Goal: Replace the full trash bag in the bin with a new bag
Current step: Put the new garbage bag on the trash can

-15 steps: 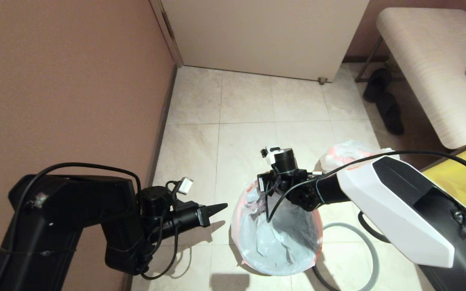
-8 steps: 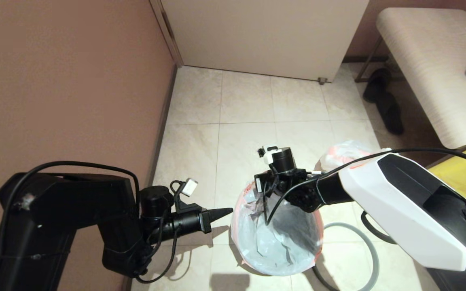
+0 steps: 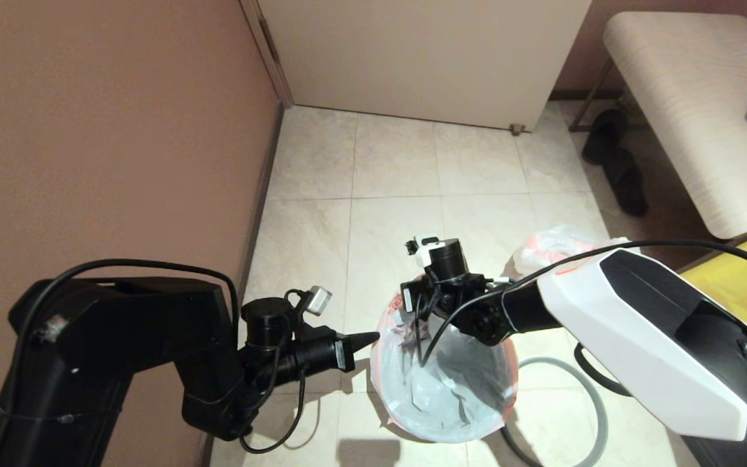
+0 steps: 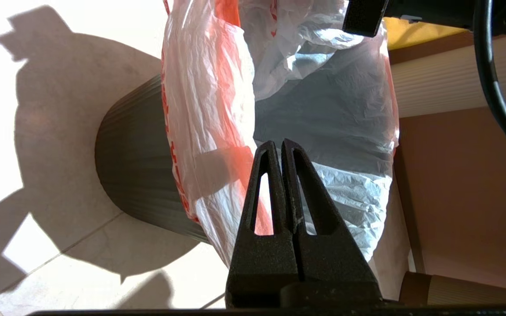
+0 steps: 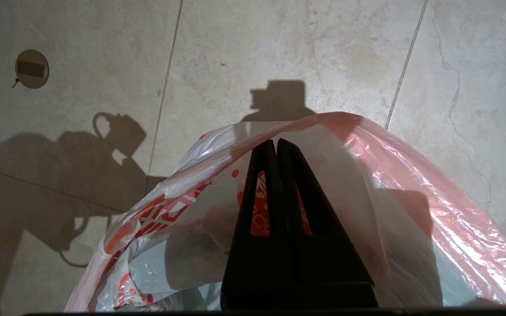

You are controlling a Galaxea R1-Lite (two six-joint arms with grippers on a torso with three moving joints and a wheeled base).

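We are working on a pale tiled floor in a corner, with a brown wall on our left, an open door ahead and a light bench to our right. The bin, dark and ribbed, is standing on the tiles in front of us, and the new bag is sitting inside it with its orange-pink mouth band draped over the edge. The full trash bag is lying on the floor just beyond our right arm, close to the bin.

Our left gripper is pointing slantwise down at the near-left edge of the bag's mouth with its jaws pressed together on nothing. Our right gripper is hanging at the far side of the mouth, jaws likewise shut, tips against the film; whether any plastic is pinched between them we cannot tell.

We are judging the liner to be very light, limp and slippery, tearing easily if snagged, so the doubled printed band at the mouth is the place to take hold.

We are counting one bin, one liner in it, one bulging bag, one grey hoop on the floor and two dark slippers.
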